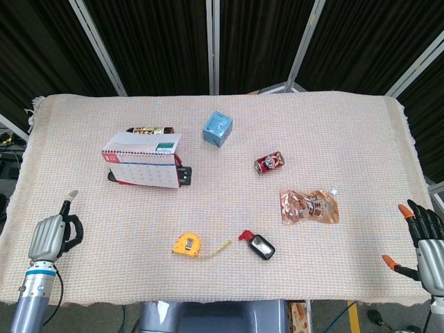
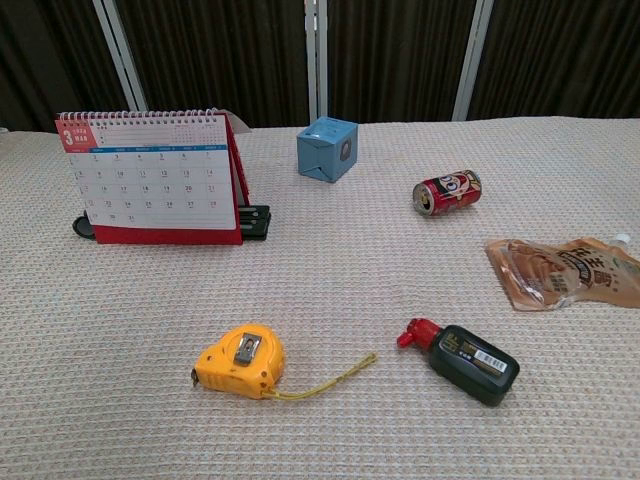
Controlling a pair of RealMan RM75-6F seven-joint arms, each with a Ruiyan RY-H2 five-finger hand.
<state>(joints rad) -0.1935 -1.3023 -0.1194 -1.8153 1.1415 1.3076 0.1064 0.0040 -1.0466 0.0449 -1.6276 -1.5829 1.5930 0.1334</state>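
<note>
Only the head view shows my hands. My left hand (image 1: pixel 50 234) hovers at the table's front left corner, back up and slightly tilted, one pale fingertip pointing up, holding nothing. My right hand (image 1: pixel 429 243) hangs off the front right corner, fingers spread, empty. Near the front middle lies a yellow tape measure (image 1: pixel 186 244) (image 2: pixel 238 363) with a short length of tape pulled out. Beside it is a black bottle with a red cap (image 1: pixel 260 245) (image 2: pixel 470 362). A brown snack pouch (image 1: pixel 309 207) (image 2: pixel 565 272) lies nearest the right hand.
A desk calendar (image 1: pixel 142 163) (image 2: pixel 150 178) stands at the left over a black object (image 2: pixel 255 220), with a brown bottle (image 1: pixel 148 130) lying behind it. A blue cube (image 1: pixel 217 129) (image 2: pixel 327 148) and a tipped red can (image 1: pixel 270 162) (image 2: pixel 447 192) sit mid-table on the woven cloth (image 1: pixel 347 132).
</note>
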